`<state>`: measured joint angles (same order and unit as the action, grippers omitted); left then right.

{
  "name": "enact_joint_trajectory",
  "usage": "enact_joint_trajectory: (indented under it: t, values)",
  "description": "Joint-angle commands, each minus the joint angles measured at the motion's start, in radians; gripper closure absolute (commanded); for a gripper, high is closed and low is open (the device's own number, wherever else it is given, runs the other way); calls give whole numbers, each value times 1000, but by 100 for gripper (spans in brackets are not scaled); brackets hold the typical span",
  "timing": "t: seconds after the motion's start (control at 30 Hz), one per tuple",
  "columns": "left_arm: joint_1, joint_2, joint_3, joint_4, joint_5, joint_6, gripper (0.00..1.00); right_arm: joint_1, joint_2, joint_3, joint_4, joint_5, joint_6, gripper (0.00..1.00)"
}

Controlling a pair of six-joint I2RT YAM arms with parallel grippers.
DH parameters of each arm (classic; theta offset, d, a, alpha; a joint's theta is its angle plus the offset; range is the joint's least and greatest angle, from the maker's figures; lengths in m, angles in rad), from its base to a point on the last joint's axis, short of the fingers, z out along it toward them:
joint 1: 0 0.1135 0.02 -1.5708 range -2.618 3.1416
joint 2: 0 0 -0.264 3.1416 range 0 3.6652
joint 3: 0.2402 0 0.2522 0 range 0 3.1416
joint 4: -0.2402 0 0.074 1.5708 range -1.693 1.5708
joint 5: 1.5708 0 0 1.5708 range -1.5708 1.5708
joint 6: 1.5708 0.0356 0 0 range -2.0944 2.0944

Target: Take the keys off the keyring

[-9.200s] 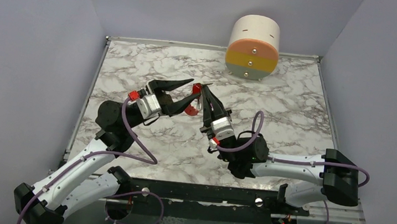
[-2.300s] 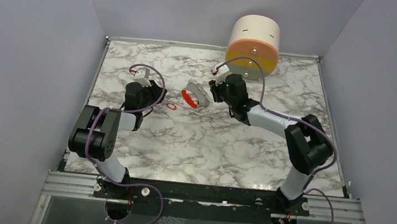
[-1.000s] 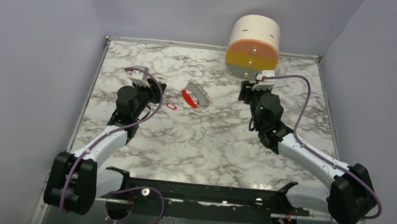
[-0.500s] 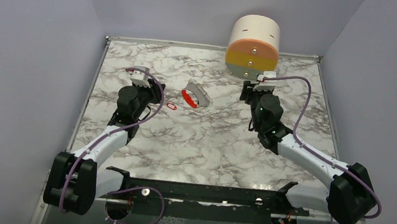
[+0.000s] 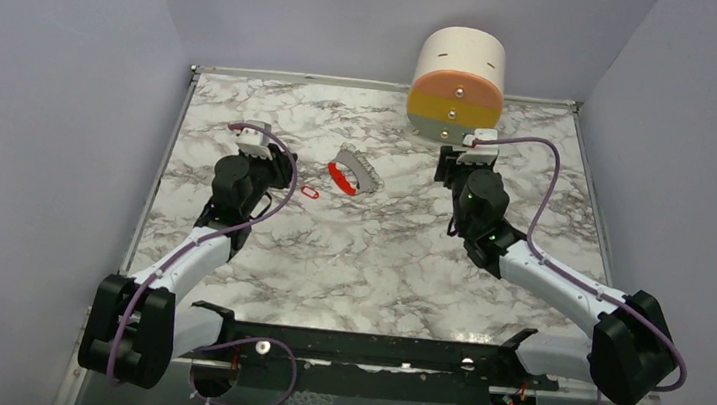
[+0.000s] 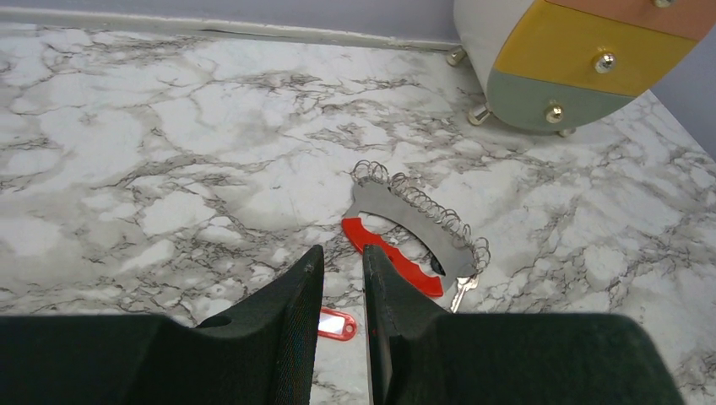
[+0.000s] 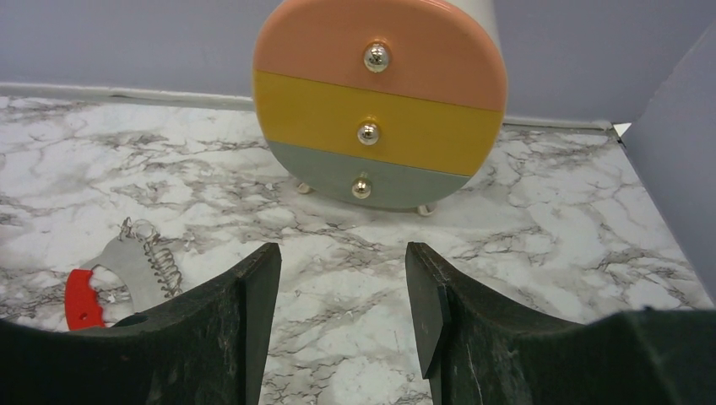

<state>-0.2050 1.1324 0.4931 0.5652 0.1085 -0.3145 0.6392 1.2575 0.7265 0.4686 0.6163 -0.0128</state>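
Basically the keyring (image 5: 350, 174) lies flat on the marble table (image 5: 379, 255), about 11 o'clock from table centre. Its red clip (image 6: 393, 257) faces the left arm, with a grey plate edged in wire loops behind it. The red key (image 5: 310, 192) tag lies loose just beside it at 8 o'clock, not touching the ring, so that one reads as off. A key (image 6: 460, 293) pokes out at one end of the clip; cannot tell if it is attached. The left gripper (image 6: 342, 253) sits near, at 9 o'clock of the keyring and pointed at it, fingers almost together with a thin slit between, gripping nothing. The right gripper (image 7: 342, 253) sits at 3 o'clock, well apart, jaws spread wide and empty, aimed toward the drawer unit (image 5: 457, 87) at the keyring's 1 o'clock. Both arms stand off, probably so nothing gets dragged and both wrist cameras see the pieces. My read: at least half done, and the key needs checking next.
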Motion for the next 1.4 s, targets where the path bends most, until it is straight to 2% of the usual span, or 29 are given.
enact_joint_trajectory:
  t: [0.0, 1.37]
  values:
    - [-5, 0, 5, 1, -26, 31, 74, -4, -14, -10, 15, 33, -9, 43]
    - [-5, 38, -17, 1, -31, 68, 75, -4, -13, -47, 71, 48, -69, 43]
